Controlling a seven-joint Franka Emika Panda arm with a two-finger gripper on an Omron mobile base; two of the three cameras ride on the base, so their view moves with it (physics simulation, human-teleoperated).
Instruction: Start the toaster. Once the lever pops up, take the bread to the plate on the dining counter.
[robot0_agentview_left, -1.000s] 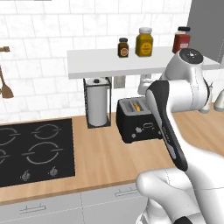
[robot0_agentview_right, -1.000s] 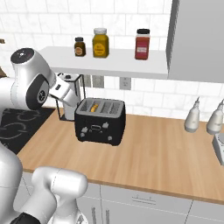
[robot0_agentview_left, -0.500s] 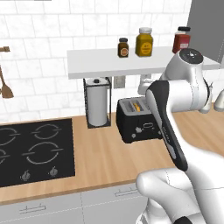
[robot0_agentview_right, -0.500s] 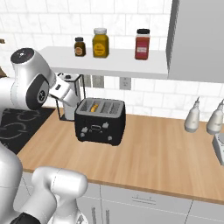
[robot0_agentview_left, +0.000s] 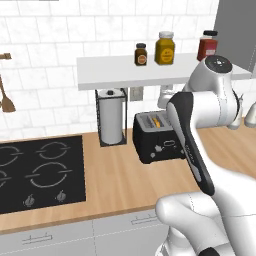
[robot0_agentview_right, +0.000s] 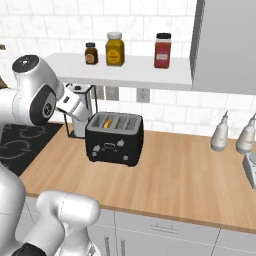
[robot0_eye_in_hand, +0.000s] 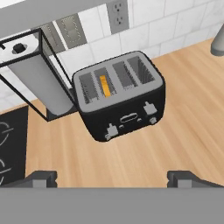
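The black toaster (robot0_agentview_left: 156, 142) (robot0_agentview_right: 114, 140) (robot0_eye_in_hand: 120, 98) stands on the wall counter beside the paper-towel roll. The bread (robot0_eye_in_hand: 104, 85) (robot0_agentview_left: 158, 120) (robot0_agentview_right: 106, 121) sits upright in one of the left slots, with just its orange-tan top edge showing. Of the two small levers on the toaster's front, the left sits low and the right higher. My gripper (robot0_eye_in_hand: 112, 178) hovers above and in front of the toaster, open, its fingertips (robot0_eye_in_hand: 42, 176) wide apart with nothing between them. The plate and the dining counter are out of view.
A wire-framed paper-towel roll (robot0_agentview_left: 111, 119) (robot0_eye_in_hand: 37, 81) stands just left of the toaster. The black cooktop (robot0_agentview_left: 37, 172) lies further left. A white shelf (robot0_agentview_left: 150, 70) with three jars hangs over the toaster. Two grey bottles (robot0_agentview_right: 220, 134) stand at the right.
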